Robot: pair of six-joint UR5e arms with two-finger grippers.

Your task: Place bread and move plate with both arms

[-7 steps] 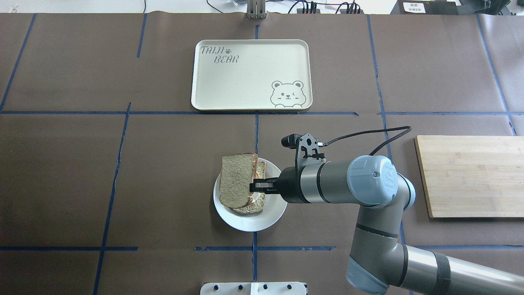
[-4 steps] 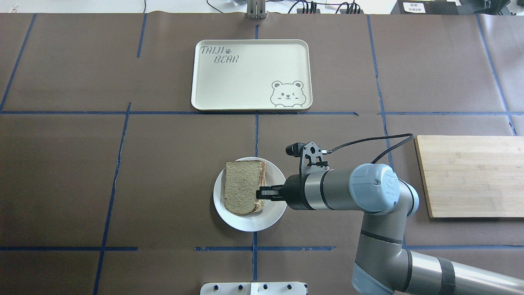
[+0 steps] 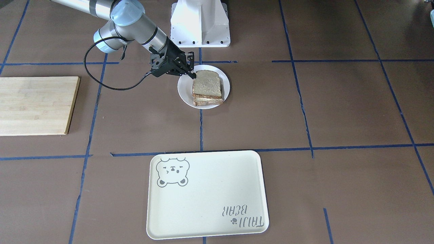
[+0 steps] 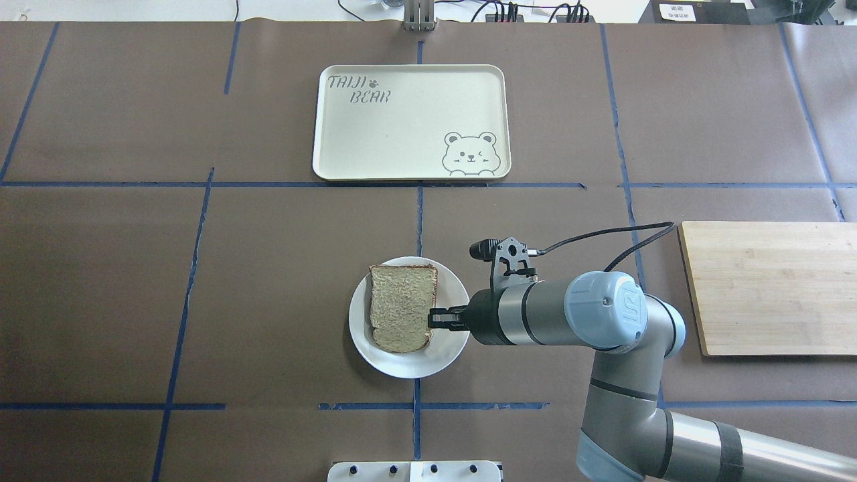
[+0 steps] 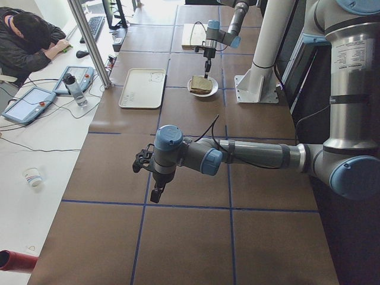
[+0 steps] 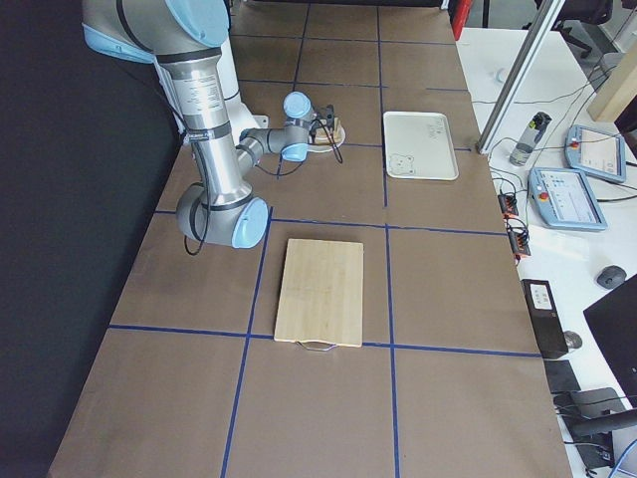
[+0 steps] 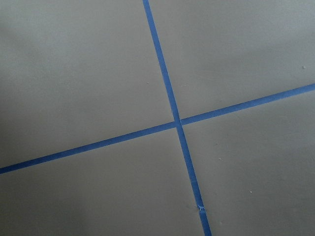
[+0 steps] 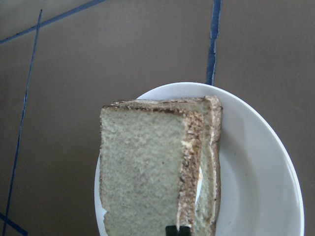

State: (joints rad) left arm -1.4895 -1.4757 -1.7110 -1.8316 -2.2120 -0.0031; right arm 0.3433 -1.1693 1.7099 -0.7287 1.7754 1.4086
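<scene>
The bread [image 4: 400,308] lies flat on top of another toast slice [image 3: 208,101] on the white plate [image 4: 408,367], just right of the table's middle. My right gripper [image 4: 435,319] is at the bread's right edge, fingers close together on that edge, low over the plate. The right wrist view shows the bread [image 8: 142,172], the lower slice's edge [image 8: 209,167], the plate rim [image 8: 256,182] and the fingertips at the bottom. My left gripper [image 5: 155,195] hangs over bare table far to the left; I cannot tell whether it is open or shut.
A cream bear tray [image 4: 402,127] lies at the far side of the table beyond the plate. A wooden cutting board [image 4: 770,288] lies at the right. The white robot base [image 3: 200,23] stands on the near side of the plate.
The bread went from tilted up in my right gripper to lying flat on the lower slice. The right gripper moved down and a little to the right.
</scene>
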